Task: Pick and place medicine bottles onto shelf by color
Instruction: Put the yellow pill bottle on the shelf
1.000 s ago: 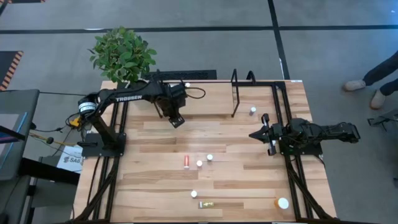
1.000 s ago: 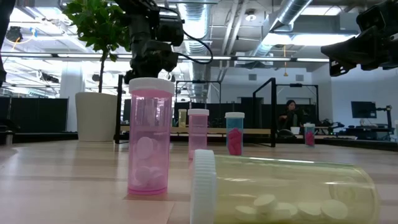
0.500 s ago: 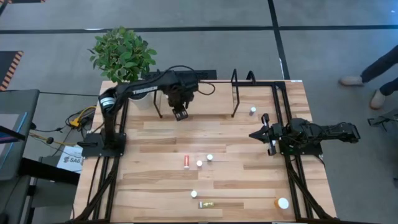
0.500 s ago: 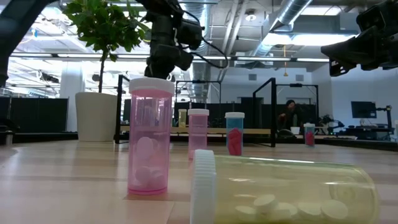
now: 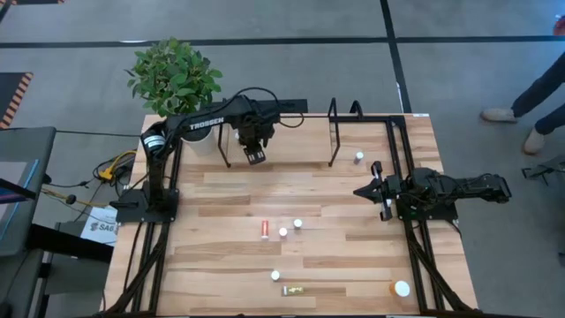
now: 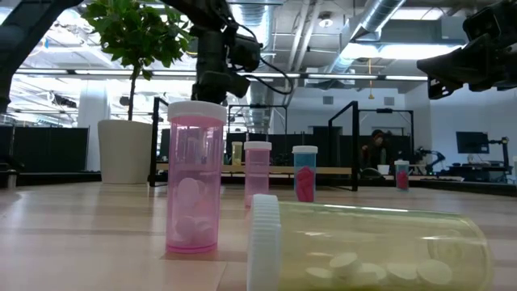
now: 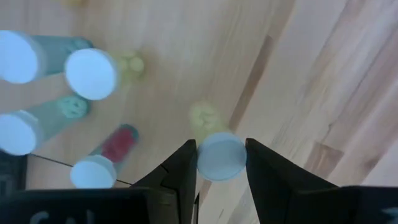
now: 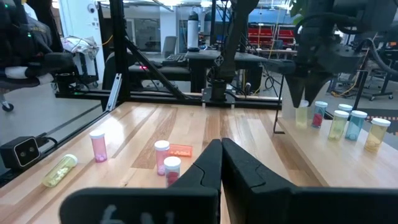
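High view shows the loose medicine bottles (image 5: 282,231) scattered on the near half of the plank tabletop (image 5: 221,265). Farther back, the right gripper (image 5: 374,188) waits with fingers pressed together. Farthest, the left gripper (image 7: 221,163) clamps a pale yellow white-capped bottle (image 7: 220,155), axis upright, straight above the black-framed light-wood shelf (image 5: 305,137), with its row of standing bottles (image 7: 90,74) just behind.
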You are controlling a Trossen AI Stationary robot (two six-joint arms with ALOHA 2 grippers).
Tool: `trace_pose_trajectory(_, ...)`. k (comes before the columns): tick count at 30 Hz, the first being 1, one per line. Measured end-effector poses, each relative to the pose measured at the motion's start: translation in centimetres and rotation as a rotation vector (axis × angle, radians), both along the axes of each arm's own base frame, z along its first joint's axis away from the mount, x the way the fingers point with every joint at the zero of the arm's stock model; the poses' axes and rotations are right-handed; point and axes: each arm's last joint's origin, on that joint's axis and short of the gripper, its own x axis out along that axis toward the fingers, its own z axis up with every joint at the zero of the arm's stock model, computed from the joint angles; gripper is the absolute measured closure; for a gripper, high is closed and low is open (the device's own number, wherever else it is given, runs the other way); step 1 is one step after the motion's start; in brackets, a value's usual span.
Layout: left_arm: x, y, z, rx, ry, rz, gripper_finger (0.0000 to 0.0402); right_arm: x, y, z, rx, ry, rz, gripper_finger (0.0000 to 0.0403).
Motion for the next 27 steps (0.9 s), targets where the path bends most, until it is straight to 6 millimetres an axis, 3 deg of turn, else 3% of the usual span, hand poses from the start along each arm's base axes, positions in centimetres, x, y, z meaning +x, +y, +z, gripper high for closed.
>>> trace_pose_trajectory(9,-0.2,0.3,-0.2,0.024,0.021,-0.095,0.0296,0.0,0.0,0.0,0.0,0.0,0.0,0.0377)
trace_pose_trajectory(15,0.0,0.8,-1.4,0.003,0.05,-0.163,0.0296,0.0,0.0,0.0,0.0,-0.001,0.0,0.0377)
trace_pose_trajectory(27,0.0,1.5,-1.4,0.023,0.03,-0.161,0.0295,0.0,0.0,0.0,0.0,0.0,0.0,0.0377)
